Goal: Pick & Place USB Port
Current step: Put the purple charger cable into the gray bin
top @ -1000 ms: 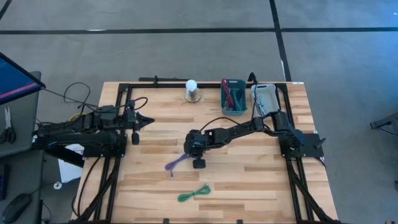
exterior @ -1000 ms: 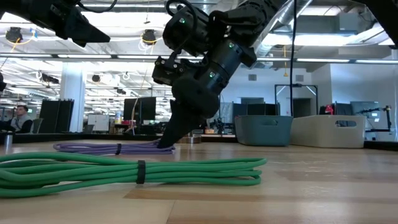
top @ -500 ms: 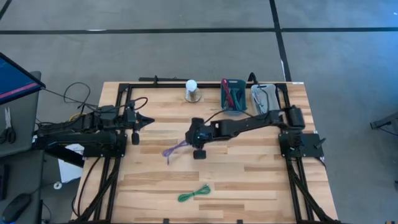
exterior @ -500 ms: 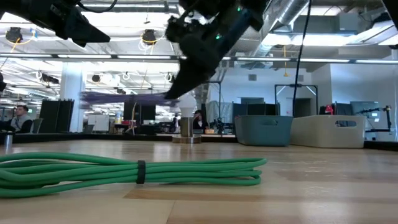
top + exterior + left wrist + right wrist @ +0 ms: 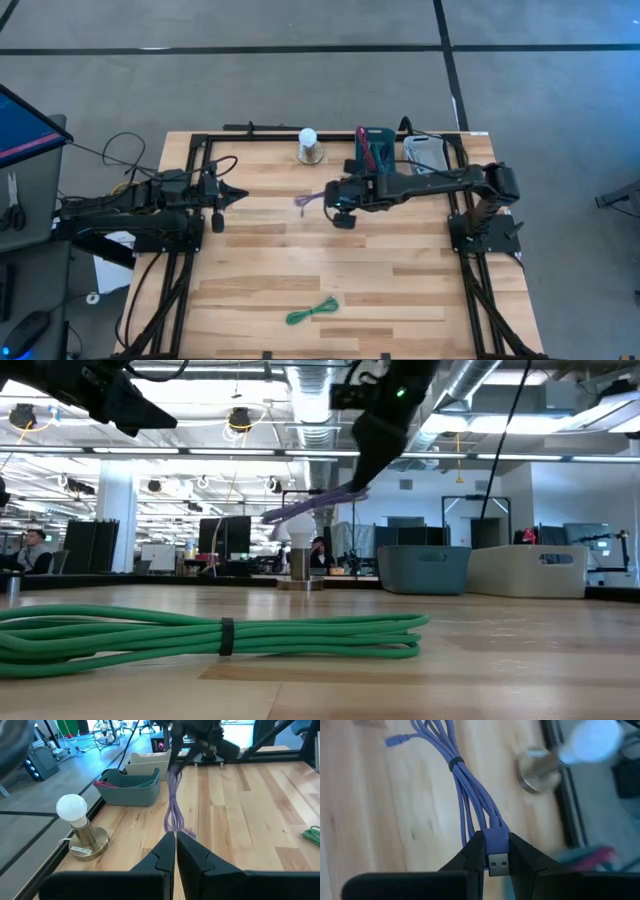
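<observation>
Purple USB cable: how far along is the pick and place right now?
The pick looks done: the right gripper is shut on the bundled purple USB cable at its plug end, and it hangs clear of the wooden table. In hand is the carry, near the teal bin. Left: placing it, and the coiled green cable lies untouched. The left gripper waits, shut, at the table's left.

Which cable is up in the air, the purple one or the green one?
The purple cable. The right gripper holds it up off the table by its plug, while the green cable lies flat near the front edge.
</observation>
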Available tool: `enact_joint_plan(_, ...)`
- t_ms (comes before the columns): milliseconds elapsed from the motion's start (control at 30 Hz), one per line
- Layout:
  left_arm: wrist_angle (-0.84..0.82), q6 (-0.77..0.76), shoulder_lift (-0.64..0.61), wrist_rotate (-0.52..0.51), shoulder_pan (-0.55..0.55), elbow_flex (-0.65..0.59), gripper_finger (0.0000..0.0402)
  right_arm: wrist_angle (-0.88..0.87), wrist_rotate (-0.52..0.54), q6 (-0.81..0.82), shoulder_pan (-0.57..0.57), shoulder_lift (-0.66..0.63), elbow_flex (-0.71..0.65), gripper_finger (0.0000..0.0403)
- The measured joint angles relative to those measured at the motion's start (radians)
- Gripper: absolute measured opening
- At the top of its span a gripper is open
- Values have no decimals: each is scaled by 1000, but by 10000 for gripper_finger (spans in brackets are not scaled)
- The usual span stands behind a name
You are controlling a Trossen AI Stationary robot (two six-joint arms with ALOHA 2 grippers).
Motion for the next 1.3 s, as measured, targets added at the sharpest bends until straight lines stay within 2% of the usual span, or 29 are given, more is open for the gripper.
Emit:
enact_joint_plan(400,0,0,0,0,0,0,17,-351,224,247,4,-218,0,48)
enact_joint_plan(700,0,0,0,0,0,0,17,-579,344,456,4,-331,-14,48)
enact_joint_plan(800,0,-1,0,0,0,0,17,-561,350,500,0,-396,-116,48)
enact_joint_plan(1067,0,0,0,0,0,0,17,-451,344,665,-44,-683,-536,48)
enact_joint_plan(1200,0,-1,0,0,0,0,17,-446,346,728,-81,-831,-632,48)
enact_joint_plan(1300,0,-1,0,0,0,0,17,-422,346,721,-118,-916,-629,48)
